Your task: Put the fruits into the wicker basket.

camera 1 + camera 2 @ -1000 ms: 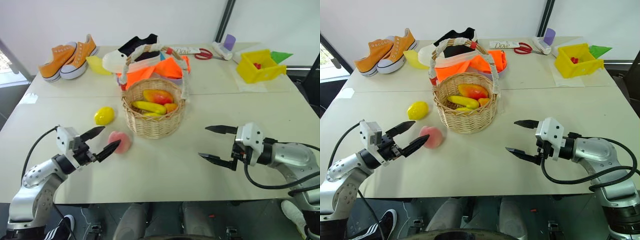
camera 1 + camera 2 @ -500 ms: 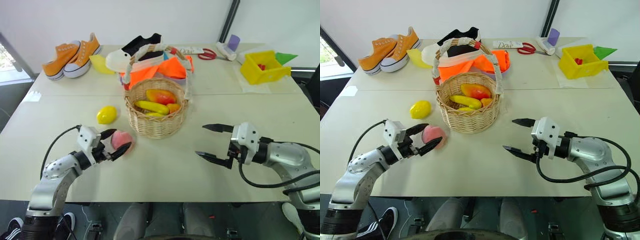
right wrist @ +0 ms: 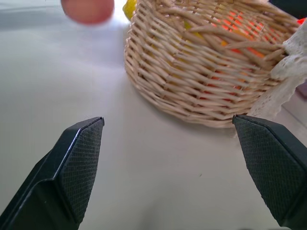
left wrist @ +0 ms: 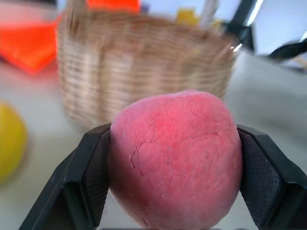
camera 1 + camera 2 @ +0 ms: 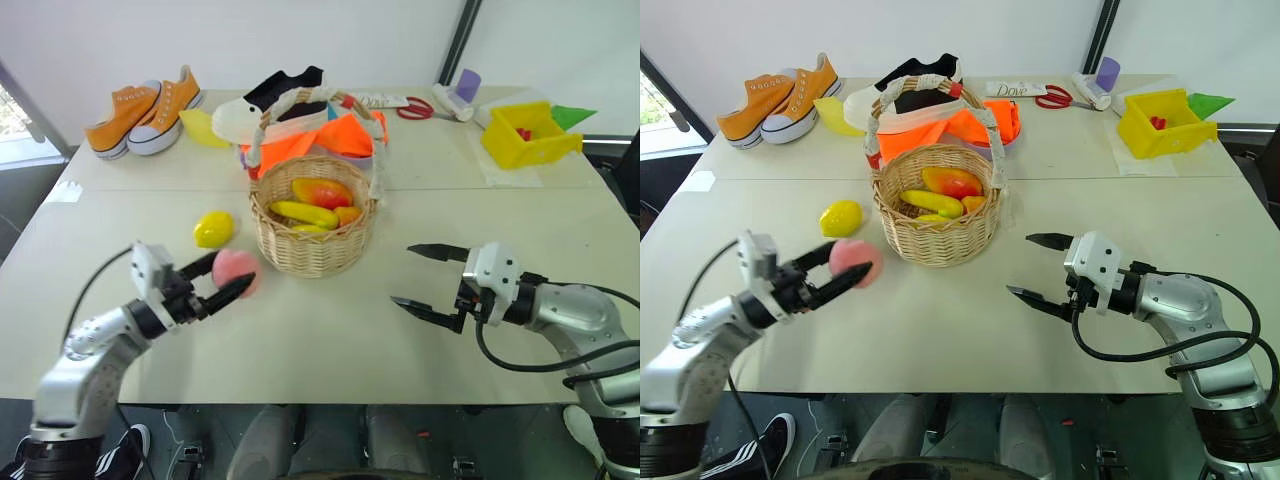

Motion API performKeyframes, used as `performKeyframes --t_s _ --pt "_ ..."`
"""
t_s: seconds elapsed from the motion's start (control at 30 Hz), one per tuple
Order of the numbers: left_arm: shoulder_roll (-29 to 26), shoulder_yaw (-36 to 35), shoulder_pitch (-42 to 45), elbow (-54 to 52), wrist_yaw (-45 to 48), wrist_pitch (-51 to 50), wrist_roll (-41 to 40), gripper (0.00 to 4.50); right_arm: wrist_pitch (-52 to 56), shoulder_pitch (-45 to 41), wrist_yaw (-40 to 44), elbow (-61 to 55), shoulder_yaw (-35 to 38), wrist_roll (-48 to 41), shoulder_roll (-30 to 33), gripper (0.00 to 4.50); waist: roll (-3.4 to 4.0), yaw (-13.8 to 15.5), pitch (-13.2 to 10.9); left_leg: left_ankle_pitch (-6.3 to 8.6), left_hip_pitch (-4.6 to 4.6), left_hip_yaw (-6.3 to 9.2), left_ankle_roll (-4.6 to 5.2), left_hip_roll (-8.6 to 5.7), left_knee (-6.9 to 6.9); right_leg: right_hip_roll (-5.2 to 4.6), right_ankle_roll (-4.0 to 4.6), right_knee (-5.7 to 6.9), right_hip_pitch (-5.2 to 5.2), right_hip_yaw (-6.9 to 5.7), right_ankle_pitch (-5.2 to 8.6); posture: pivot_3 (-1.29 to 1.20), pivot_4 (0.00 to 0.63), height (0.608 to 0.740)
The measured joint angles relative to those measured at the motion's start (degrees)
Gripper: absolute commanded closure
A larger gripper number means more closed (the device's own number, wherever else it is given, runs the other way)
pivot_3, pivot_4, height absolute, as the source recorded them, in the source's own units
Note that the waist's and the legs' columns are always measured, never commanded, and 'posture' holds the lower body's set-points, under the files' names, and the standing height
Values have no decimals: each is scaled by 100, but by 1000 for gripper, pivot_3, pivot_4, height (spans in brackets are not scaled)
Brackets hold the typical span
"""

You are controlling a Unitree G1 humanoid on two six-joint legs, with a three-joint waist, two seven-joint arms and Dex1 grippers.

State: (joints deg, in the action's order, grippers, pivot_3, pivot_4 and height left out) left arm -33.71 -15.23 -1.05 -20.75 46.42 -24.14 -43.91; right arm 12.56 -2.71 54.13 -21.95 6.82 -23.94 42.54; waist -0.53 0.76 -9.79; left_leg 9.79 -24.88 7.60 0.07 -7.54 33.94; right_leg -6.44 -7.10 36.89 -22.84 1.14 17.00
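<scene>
Pink round toy peach sits clamped between the left hand's black fingers, lifted off the beige desk. Bright yellow lemon lies beside the tan woven wicker basket. Right hand hangs spread wide, holding nothing.
</scene>
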Motion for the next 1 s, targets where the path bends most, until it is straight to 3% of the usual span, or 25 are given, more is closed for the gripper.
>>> performKeyframes --t_s 0.1,0.2,0.4,0.47,0.5,0.6,0.8,0.93,1.0 --pt "223 -3 1237 -38 -746 -415 -380 1337 -7 -303 -358 181 266 -197 -381 0 -4 58 -4 0 1 7 0 -5 30 1 -1 8 7 -10 -3 0 150 740" --pt "542 254 2165 -29 -1357 -492 -210 1337 -9 -470 -577 200 378 -222 -526 0 -11 55 0 -2 2 2 3 -16 32 -4 -22 6 25 -6 -13 0 150 740" --pt "1268 1251 2950 538 -1848 -342 712 1337 1 -532 -761 210 255 -200 -654 0 -13 -25 -2 -8 3 0 14 -11 20 1 -31 24 15 -7 -18 0 150 740" --pt "1411 1453 2950 737 -1868 -233 988 306 1 -532 -817 210 255 -192 -658 0 -13 -38 -2 -9 3 1 14 -8 18 3 -31 26 12 -7 -18 0 150 740" --pt "1451 1493 2950 779 -1885 -197 1075 25 1 -534 -835 210 253 -189 -659 0 -14 -36 -4 -9 2 2 13 -8 18 4 -31 27 11 -7 -18 0 150 740" --pt "1517 1491 2952 793 -1911 -27 1270 25 1 -533 -889 207 252 -154 -659 0 -14 -18 -3 -9 2 2 13 -8 18 4 -30 25 13 -8 -18 0 150 740" --pt "1198 1263 2500 179 -1460 -418 596 25 14 -522 -920 184 230 -154 -658 0 -13 -19 -4 -9 2 2 13 -8 19 3 -30 26 12 -5 -17 0 150 740" --pt "494 440 2150 -505 -1356 -927 -239 25 117 -448 -755 128 200 -221 -571 0 -10 -43 -4 -8 2 3 12 -5 17 5 -28 27 10 -1 -16 0 150 740" --pt "33 -191 1704 -635 -1145 -1027 -553 25 264 -171 -382 -198 80 -338 -182 0 -2 -40 -4 -6 3 2 12 -5 10 3 -28 25 7 -1 -14 0 150 740"
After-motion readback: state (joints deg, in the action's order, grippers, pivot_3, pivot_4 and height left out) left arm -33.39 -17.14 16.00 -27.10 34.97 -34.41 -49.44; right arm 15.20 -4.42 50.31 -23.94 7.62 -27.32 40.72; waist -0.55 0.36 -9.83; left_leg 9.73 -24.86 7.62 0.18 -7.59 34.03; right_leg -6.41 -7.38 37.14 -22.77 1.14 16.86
